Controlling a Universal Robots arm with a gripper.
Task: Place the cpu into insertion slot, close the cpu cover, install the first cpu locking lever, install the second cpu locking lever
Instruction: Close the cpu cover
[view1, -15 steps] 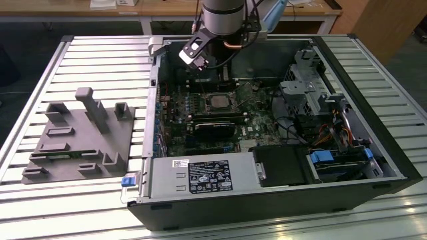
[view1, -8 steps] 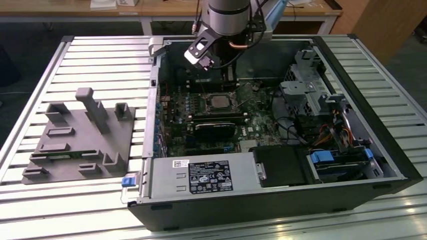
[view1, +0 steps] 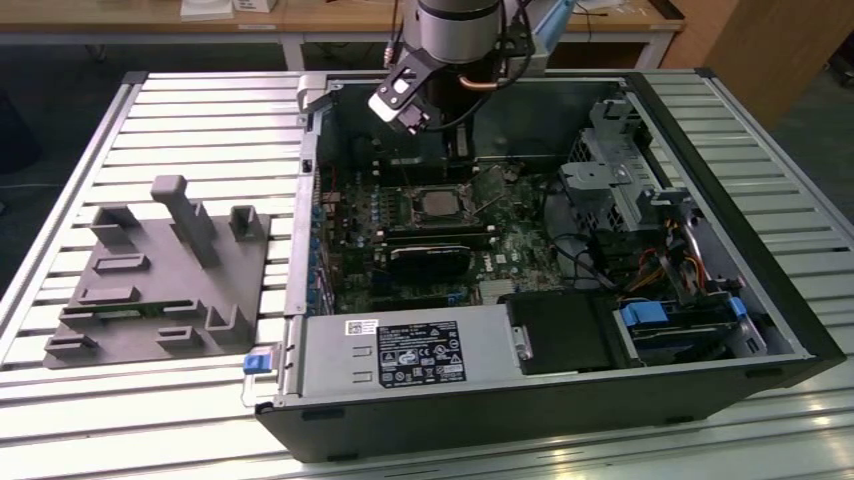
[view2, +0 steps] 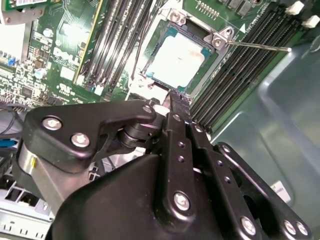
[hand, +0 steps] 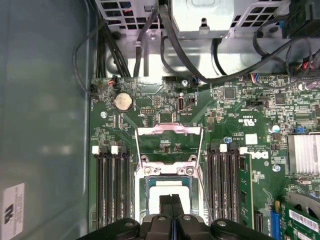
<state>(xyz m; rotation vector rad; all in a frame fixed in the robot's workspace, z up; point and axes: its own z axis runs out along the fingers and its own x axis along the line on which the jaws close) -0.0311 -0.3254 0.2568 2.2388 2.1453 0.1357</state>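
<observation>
The end effector (hand: 171, 199) hangs over the insertion slot (hand: 148, 186), its fingers pressed together with nothing between them. The cpu (view2: 177, 60) lies flat in the slot, silver top up, inside the open computer case (view1: 721, 250) on the slatted worktop (view1: 200, 120). The cpu cover (hand: 170, 130) is swung open beside the slot.

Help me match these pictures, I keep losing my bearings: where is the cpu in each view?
Exterior view: cpu at the open case's middle.
Second wrist view: cpu just beyond the gripper's tip, silver top showing.
First wrist view: cpu partly behind the gripper's tip.
Shared landmark: long black memory slots beside it.
</observation>
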